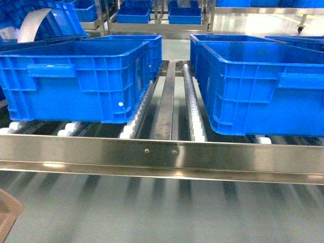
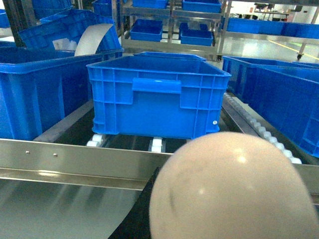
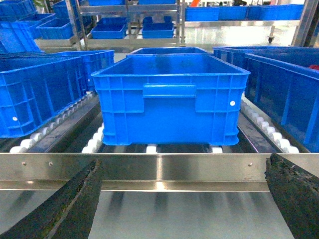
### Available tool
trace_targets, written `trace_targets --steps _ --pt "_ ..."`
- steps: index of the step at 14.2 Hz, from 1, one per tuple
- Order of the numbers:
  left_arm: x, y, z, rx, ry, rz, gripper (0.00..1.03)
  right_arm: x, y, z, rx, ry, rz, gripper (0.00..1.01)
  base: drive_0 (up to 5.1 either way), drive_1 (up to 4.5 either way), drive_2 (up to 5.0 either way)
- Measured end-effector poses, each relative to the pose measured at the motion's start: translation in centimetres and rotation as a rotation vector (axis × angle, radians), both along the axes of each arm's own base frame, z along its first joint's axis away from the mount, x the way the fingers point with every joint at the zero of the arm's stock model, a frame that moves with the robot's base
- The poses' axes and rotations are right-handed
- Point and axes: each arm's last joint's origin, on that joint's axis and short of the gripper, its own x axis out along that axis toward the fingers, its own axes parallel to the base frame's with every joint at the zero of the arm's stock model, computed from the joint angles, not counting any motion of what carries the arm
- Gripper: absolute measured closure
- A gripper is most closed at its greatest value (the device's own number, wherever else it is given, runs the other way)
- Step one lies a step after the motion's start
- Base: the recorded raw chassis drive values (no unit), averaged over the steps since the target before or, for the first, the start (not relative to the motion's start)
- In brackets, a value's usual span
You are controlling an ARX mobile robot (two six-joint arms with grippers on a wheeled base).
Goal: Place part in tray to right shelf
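A large, rounded beige part (image 2: pixel 234 189) fills the lower right of the left wrist view. My left gripper (image 2: pixel 224 211) is shut on it; only one black finger (image 2: pixel 142 211) shows beside it. A brown corner of the part (image 1: pixel 6 215) peeks in at the head view's bottom left. The right-hand blue tray (image 1: pixel 253 86) stands on the roller shelf, and its inside looks bare in the right wrist view, where the tray (image 3: pixel 169 99) sits straight ahead. My right gripper (image 3: pixel 184 196) is open in front of the shelf rail with nothing between its fingers.
A second blue tray (image 1: pixel 76 76) stands on the left lane, the tray (image 2: pixel 154 94) facing the left wrist. A steel rail (image 1: pixel 162 152) runs across the shelf front, with white rollers (image 1: pixel 195 116) and a centre divider behind it. More blue crates (image 1: pixel 134 12) fill racks beyond.
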Motion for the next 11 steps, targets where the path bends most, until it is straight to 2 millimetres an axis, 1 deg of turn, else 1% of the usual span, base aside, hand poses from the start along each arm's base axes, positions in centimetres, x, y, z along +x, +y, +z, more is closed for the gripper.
trace_targets --steps 11 --pt "0.0 0.0 0.01 0.0 0.0 0.0 0.89 0.0 0.0 0.0 0.0 0.0 0.0 0.03 0.0 0.0 0.0"
